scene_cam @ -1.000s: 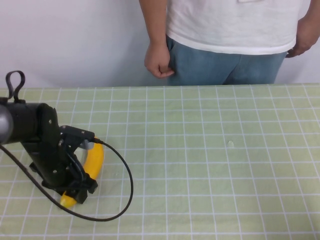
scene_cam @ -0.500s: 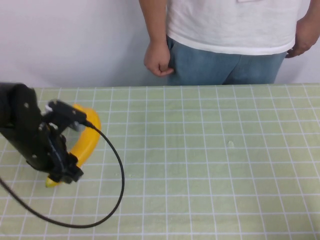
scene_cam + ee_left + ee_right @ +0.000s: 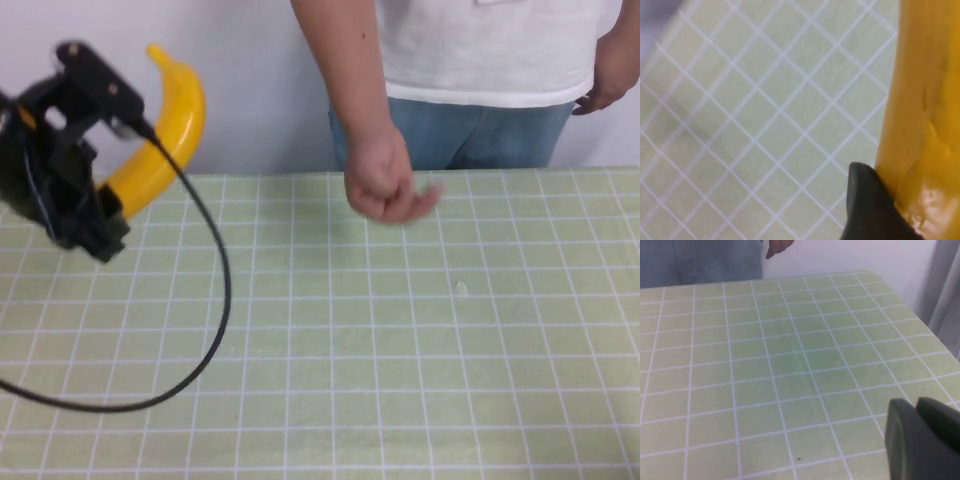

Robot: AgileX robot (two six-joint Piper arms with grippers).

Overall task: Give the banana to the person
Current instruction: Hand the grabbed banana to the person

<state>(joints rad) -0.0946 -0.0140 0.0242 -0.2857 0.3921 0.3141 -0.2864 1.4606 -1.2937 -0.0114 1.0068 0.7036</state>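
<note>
Plain white wall behind, desk (image 3: 420, 330) covered in a pale green grid cloth, nothing on it that I can see besides a loop of black cable (image 3: 205, 300) trailing from my left arm.

Left gripper (image 3: 95, 195) is up in the air at the far-left edge of the desk, jaws clamped on the banana (image 3: 165, 135). Left wrist view confirms it: a dark finger pad (image 3: 867, 205) is pressed right against the yellow skin, grid cloth well below. The banana hangs clear of the desk, lower end buried in the gripper, curve arching up, stem end topmost against the wall.

The person (image 3: 480, 70) stands at the far side, white T-shirt and jeans. One hand (image 3: 385, 185) is out over the far edge of the desk, fingers loosely curled, well apart from the banana. The other sits at the hip.

Right gripper (image 3: 925, 445) is parked low at the near-right corner of the desk; only a bit of its dark body shows in the right wrist view, and its jaws are together. Not visible in the high view.

My read: pick and lift are done, we're in the carry leg of the handover. Next I need to swing the left arm across toward that hand, present the free stem end, and hold the clamp until they have a grip. Watch the cable for snagging.
</note>
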